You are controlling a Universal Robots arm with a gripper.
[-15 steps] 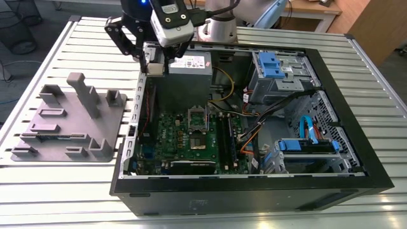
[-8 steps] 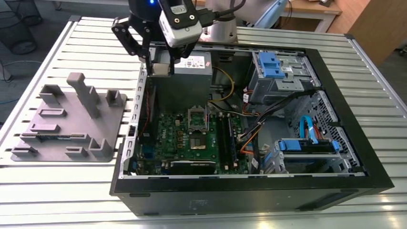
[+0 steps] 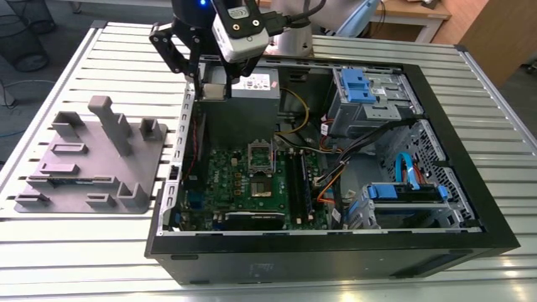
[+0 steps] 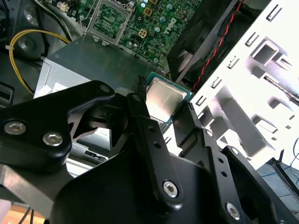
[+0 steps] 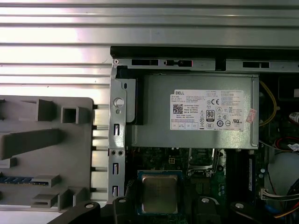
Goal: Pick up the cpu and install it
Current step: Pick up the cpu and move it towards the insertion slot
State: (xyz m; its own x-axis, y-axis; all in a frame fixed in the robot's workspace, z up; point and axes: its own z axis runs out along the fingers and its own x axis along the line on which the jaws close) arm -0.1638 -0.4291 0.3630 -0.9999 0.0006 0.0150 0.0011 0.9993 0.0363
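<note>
The cpu (image 4: pixel 163 99) is a small square chip with a silvery top and a green rim, and my gripper (image 4: pixel 164 106) is shut on it, one black finger on each side. In the first wrist view the cpu (image 5: pixel 160 192) hangs above the green motherboard (image 5: pixel 154 158), near the grey power supply (image 5: pixel 201 112). In the exterior view the gripper (image 3: pixel 214 88) hovers over the back left corner of the open computer case (image 3: pixel 336 251), with the cpu (image 3: pixel 214 92) in it. The metal-framed socket (image 3: pixel 261 157) stands open on the motherboard (image 3: pixel 243 189), further into the case.
A grey plastic holder block (image 3: pixel 92 157) lies on the slatted table (image 3: pixel 84 251) at the exterior view's left of the case. Inside the case are cables (image 3: pixel 336 163), blue drive bays (image 3: pixel 361 85) and a black fan (image 4: pixel 210 32) near the case wall.
</note>
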